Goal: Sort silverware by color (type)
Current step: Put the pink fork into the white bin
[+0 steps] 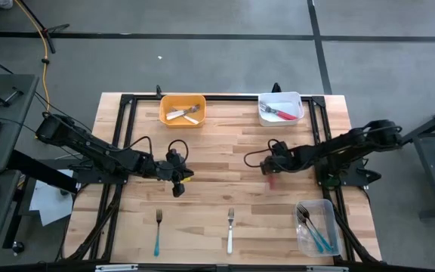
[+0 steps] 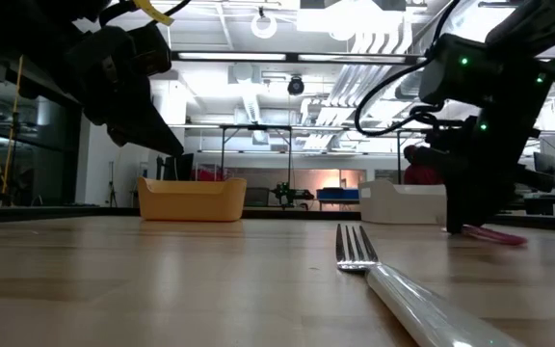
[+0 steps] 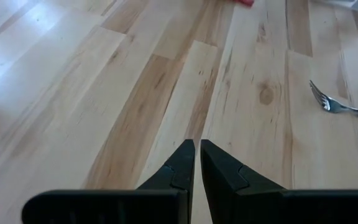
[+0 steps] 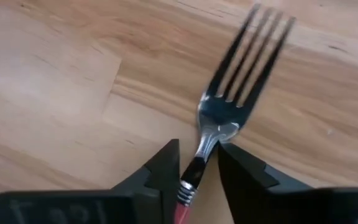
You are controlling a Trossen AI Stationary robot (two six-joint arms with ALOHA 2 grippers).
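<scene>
A red-handled fork [image 4: 219,106] lies flat on the table, its handle [image 1: 272,180] showing below my right gripper [image 1: 271,171]. That gripper [image 4: 196,155] points steeply down, its fingers open on either side of the fork's neck. In the low view the red handle [image 2: 499,235] sticks out beside the fingers. A teal-handled fork [image 1: 158,231] and a white-handled fork [image 1: 231,231] lie near the table's front edge. My left gripper [image 1: 178,184] hangs shut above the table's left middle, with nothing between its fingers [image 3: 182,165]. My right gripper comes from above with a finger on each side of the red fork's neck [image 4: 205,149], where the metal head meets the handle. One finger [image 4: 229,155] stands right against the neck and the other has a gap. Whether it touches, I cannot tell. The fork lies flat on the table.
At the far edge stand an orange bin [image 1: 168,102] with white-handled forks and a white bin [image 1: 263,102] with red-handled forks. A clear bin [image 1: 331,219] at the near right holds teal-handled forks. Bare wood lies between the arms.
</scene>
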